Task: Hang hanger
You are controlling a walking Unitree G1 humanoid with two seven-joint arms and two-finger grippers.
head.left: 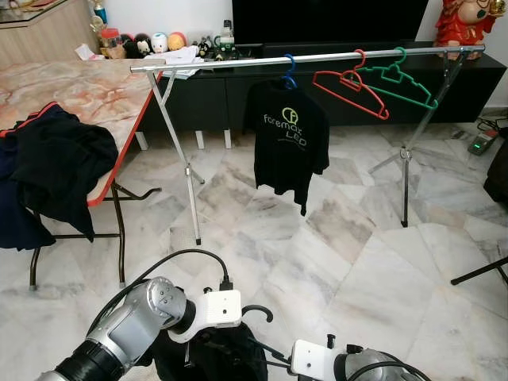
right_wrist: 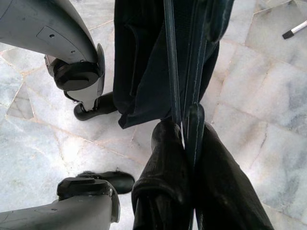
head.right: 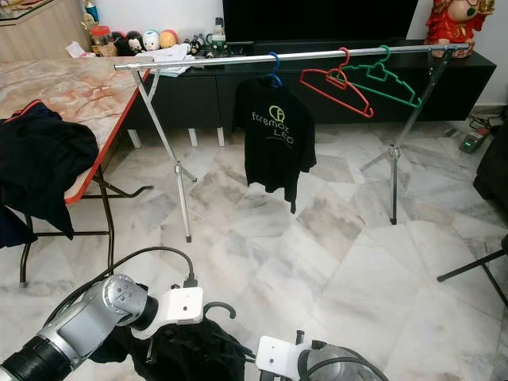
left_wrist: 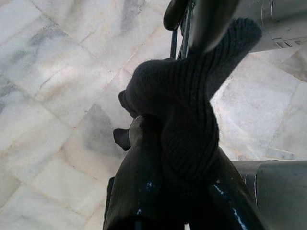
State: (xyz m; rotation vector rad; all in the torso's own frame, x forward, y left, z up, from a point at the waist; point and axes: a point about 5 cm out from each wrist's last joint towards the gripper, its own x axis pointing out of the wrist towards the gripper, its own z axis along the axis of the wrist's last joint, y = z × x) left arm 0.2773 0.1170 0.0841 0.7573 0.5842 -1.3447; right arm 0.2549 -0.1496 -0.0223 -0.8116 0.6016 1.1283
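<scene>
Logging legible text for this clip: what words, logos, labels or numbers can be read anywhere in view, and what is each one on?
"foremos LED" (spelling uncertain, partly blurred), under a round yellow-green logo: on the chest of the black T-shirt hanging from the rail.
Bottles and jars on the cabinet behind the table: labels too small to read.
Red hanger, green hanger: no text seen.

A marble-patterned worktop (head.left: pixel 87 91) with a red edge stood on the left, dark clothes (head.left: pixel 55 171) draped over its near corner. Behind it, a long black TV cabinet (head.left: pixel 333 91) ran along the wall, with small toy figures (head.left: pixel 151 44) and a bottle (head.left: pixel 228 36) on its left end and a red figurine (head.left: pixel 464 22) at its right end. The floor (head.left: pixel 333 254) was pale veined marble. A power strip (head.left: pixel 482 143) lay on the floor at the far right.
</scene>
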